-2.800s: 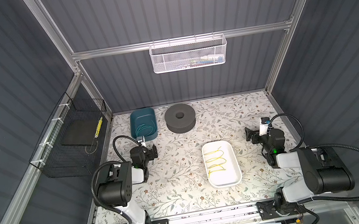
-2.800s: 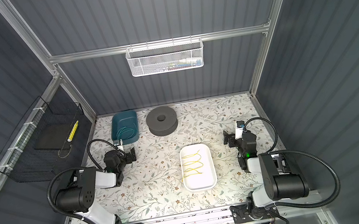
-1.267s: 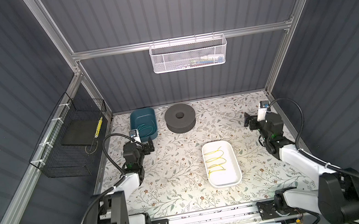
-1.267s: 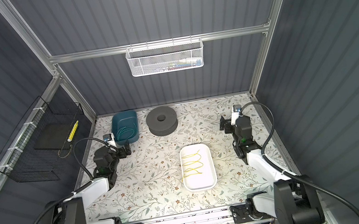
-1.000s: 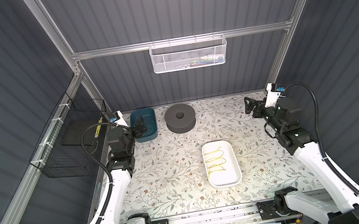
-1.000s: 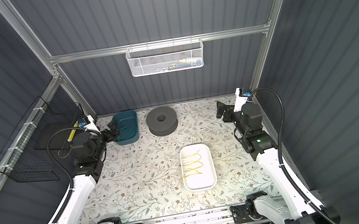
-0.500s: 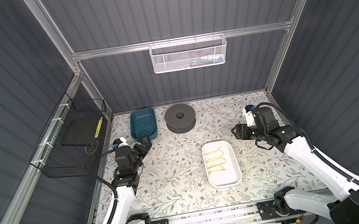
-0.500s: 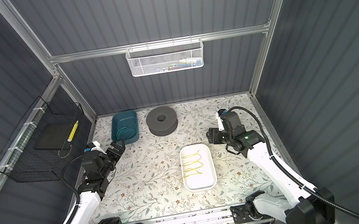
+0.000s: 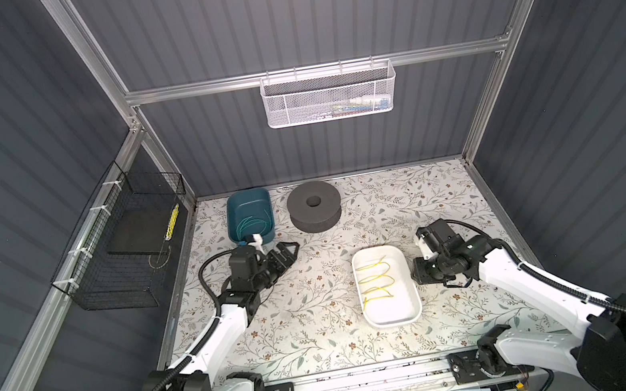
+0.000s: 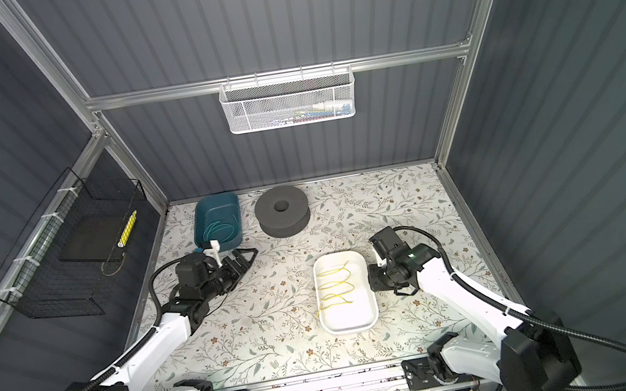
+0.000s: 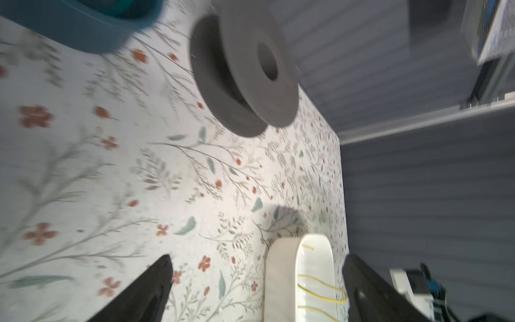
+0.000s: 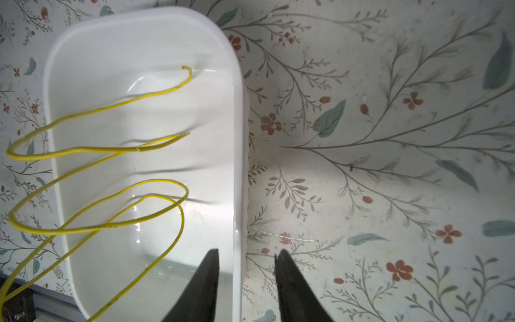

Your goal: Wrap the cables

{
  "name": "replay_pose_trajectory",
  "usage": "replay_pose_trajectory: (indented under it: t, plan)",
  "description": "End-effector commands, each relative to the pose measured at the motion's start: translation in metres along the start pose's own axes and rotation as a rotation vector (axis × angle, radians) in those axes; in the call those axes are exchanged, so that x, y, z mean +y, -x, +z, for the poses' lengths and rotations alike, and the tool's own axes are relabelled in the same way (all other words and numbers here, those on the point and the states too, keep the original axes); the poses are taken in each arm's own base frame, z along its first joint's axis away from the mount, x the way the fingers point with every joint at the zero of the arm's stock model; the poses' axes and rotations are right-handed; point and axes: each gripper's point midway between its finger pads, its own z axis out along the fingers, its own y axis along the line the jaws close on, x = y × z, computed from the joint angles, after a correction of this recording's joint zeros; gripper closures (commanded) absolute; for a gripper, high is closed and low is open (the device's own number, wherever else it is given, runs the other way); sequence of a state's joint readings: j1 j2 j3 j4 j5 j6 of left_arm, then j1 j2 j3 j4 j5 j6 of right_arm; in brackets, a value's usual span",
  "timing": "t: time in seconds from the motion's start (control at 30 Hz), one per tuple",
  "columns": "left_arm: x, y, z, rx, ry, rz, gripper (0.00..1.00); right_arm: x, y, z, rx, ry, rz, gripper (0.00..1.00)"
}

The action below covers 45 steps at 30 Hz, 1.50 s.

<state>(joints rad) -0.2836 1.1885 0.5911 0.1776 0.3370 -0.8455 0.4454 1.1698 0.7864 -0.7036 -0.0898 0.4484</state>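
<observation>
The cables are one thin yellow wire lying in loose wavy loops in a white tray. In the right wrist view the wire spills over the tray's far rim. My right gripper points down at the tray's right edge, partly open. One finger is over the tray and one over the mat, above the rim with gaps either side. My left gripper hangs wide open and empty over the mat, left of the tray.
A dark grey foam spool stands at the back. Beside it a teal bin holds a teal wire. A white mesh basket hangs on the back wall. A black wire basket is on the left wall.
My right arm came down from the back right to the tray's right edge, and its jaws narrowed. My left arm rose from beside the teal bin and reached toward the middle, still wide open.
</observation>
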Motion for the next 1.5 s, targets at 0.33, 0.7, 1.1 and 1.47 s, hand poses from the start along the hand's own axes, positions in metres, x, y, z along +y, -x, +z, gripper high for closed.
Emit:
replay_pose_trajectory:
  t: [0.33, 0.7, 1.1, 1.47]
  plan:
    - [-0.018, -0.018, 0.019, 0.066, -0.058, 0.072, 0.03, -0.001, -0.016, 0.026, 0.103, -0.009, -0.013, 0.72]
    - [-0.018, -0.017, 0.013, 0.060, -0.039, 0.111, 0.02, -0.004, -0.011, 0.030, 0.093, -0.038, -0.036, 0.86]
    - [-0.026, -0.012, 0.006, 0.061, -0.034, 0.153, 0.01, 0.010, 0.066, 0.024, -0.066, -0.068, -0.078, 1.00]
    - [-0.036, -0.009, -0.009, 0.069, -0.019, 0.211, 0.01, -0.008, 0.168, 0.045, -0.139, -0.015, -0.042, 1.00]
